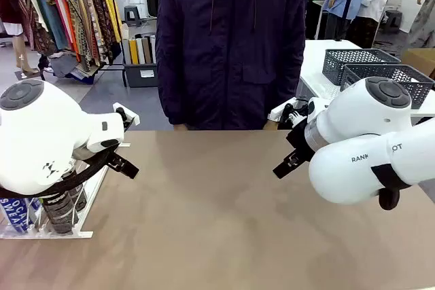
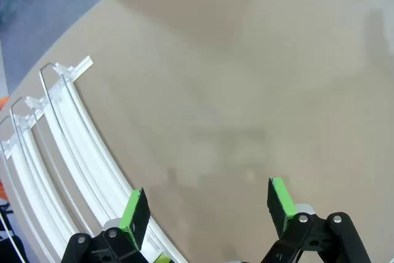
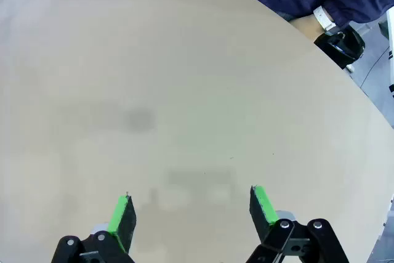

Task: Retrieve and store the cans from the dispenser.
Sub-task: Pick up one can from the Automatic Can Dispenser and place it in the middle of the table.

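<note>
Farthest left, the dispenser (image 1: 68, 234), a white rack of thin parallel wire rails, lies at the left edge of the desk (image 1: 217, 222), partly hidden by the left arm. At its near end sit a blue can (image 1: 12, 212) with white lettering and, just beside it, a dark can (image 1: 60, 214). The left gripper (image 2: 209, 204) hovers spread wide over the desk beside the rails. A person (image 1: 231, 45) in a dark jacket stands opposite. The right gripper (image 3: 192, 210) hangs wide apart, holding nothing.
</note>
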Controlling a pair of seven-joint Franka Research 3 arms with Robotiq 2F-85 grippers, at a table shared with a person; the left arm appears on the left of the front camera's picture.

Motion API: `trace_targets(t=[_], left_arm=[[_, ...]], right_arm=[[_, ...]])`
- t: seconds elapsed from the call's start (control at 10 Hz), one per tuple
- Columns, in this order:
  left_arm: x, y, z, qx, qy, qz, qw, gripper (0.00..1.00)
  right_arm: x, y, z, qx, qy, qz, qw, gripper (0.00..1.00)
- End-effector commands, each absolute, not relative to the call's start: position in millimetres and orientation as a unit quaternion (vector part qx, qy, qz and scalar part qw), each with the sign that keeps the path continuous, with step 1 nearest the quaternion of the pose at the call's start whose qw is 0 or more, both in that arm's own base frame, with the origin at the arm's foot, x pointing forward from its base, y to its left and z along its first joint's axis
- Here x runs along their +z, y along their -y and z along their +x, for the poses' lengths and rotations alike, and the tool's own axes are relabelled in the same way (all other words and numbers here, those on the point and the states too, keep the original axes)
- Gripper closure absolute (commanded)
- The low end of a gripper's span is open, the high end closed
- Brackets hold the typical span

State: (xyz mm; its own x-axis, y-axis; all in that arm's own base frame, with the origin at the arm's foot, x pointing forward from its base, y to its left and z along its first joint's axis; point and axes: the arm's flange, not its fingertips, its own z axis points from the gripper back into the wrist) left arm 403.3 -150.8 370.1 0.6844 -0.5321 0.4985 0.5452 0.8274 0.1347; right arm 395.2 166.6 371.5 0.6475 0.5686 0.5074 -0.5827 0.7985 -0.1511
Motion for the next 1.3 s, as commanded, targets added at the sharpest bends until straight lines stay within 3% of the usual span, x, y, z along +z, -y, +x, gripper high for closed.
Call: trace_targets(t=[0.0,1.2], left_arm=[[370.2,150.8,403.3,-0.294,0.268,-0.012,0.918,0.00],[370.2,150.8,403.3,-0.294,0.268,-0.012,0.918,0.00]], right_arm=[[371.5,-166.6,395.2,0.317,0.275,0.013,0.907,0.00],[371.5,-166.6,395.2,0.317,0.275,0.013,0.907,0.00]])
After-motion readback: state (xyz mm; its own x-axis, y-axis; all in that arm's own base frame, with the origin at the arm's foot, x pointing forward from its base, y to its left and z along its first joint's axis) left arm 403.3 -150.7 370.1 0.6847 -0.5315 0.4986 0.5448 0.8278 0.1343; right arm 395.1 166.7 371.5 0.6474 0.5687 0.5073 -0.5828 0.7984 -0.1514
